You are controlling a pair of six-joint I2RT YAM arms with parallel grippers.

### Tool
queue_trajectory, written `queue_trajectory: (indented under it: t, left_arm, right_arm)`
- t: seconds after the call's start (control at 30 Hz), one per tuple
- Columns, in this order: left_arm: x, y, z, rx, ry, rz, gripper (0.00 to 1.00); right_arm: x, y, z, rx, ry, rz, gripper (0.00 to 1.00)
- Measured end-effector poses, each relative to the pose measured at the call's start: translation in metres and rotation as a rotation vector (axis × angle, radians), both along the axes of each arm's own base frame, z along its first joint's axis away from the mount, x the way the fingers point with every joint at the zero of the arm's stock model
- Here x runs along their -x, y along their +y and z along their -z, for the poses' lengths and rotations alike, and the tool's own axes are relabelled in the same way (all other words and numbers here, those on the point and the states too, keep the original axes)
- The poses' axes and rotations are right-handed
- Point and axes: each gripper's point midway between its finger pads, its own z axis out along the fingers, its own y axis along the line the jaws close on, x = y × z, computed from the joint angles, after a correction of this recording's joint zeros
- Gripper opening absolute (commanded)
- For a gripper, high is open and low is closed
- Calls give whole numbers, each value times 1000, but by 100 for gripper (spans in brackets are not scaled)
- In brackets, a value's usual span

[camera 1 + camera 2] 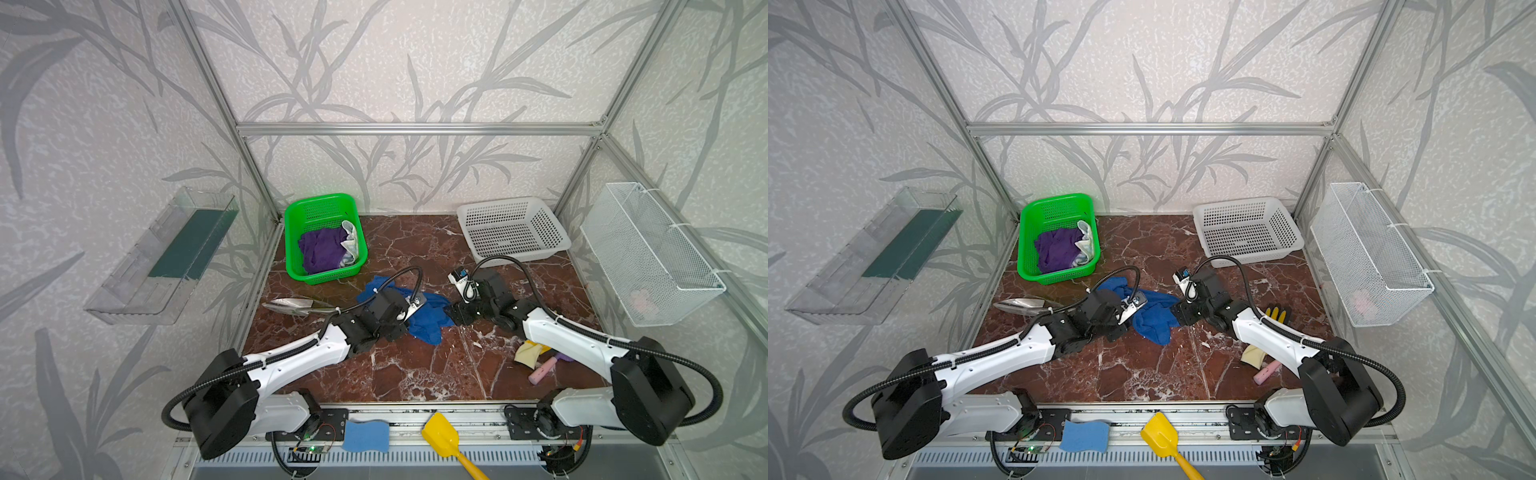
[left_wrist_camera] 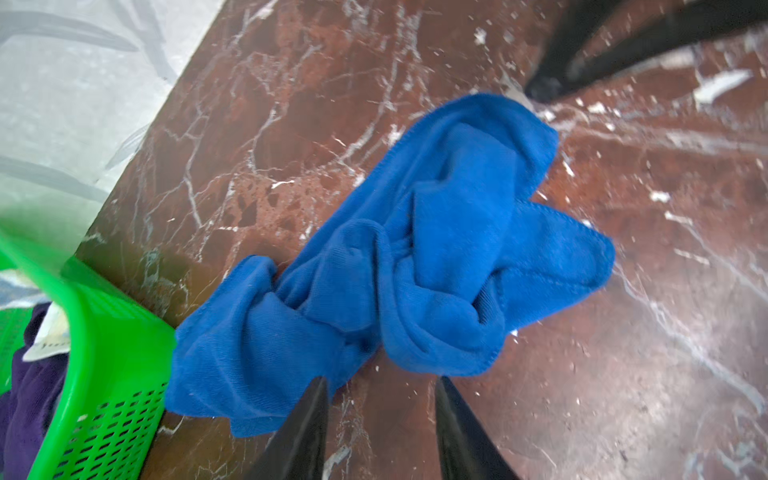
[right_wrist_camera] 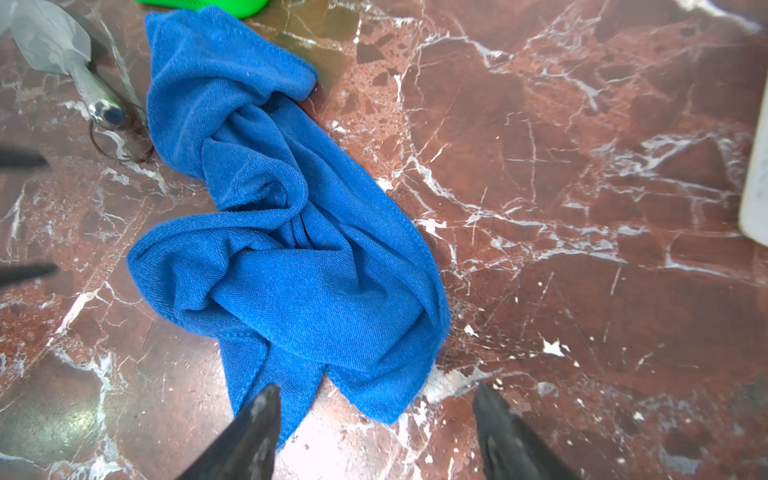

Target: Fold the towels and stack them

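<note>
Closest to us, on the front rail, we've got a light-blue sponge [image 1: 365, 435] and a yellow plastic scoop [image 1: 440, 434] near each other. A bit further in, on the right of the marble table [image 1: 415, 374], a yellow glove with a cream cuff [image 1: 528, 353] lies partly under the right arm, with a pink stick-like thing [image 1: 542, 371] just beside it. Mid-table is the blue towel [image 1: 432, 320], crumpled in a loose heap on the marble, not folded. Both arms point at it from opposite sides. The left gripper [image 2: 380, 380] has its jaws spread with nothing between them; its fingertips hover above the table, clear of the towel. The right gripper [image 3: 376, 388] is spread wider, holding nothing, with a towel corner next to one finger. Left of the towel there's a metal scoop [image 1: 291, 306]. Behind that, the green basket [image 1: 289, 241] holds the purple towel [image 1: 322, 249] bunched up, with the cream towel [image 1: 351, 243] tucked against its right wall. At the back right stands a white basket [image 1: 548, 226].
</note>
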Motion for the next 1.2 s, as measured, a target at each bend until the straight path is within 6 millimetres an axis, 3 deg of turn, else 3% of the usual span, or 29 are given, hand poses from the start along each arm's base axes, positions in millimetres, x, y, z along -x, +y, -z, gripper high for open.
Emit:
queue_trajectory:
  t: [0.27,0.57,0.8,1.2]
  left_arm:
    - [14,-11,21,-121,-44,222,44]
    - [10,-26,53,-279,-28,363,41]
    - [7,-33,56,-307,-32,381,33]
    - [6,-29,58,-334,-38,358,34]
  right_arm:
    - [-9,-22,-8,-35,-77,86,73]
    - [-9,-15,-11,-66,-71,57,73]
    - [-17,-12,20,-7,54,75,64]
    - [-20,-1,76,42,280,95,40]
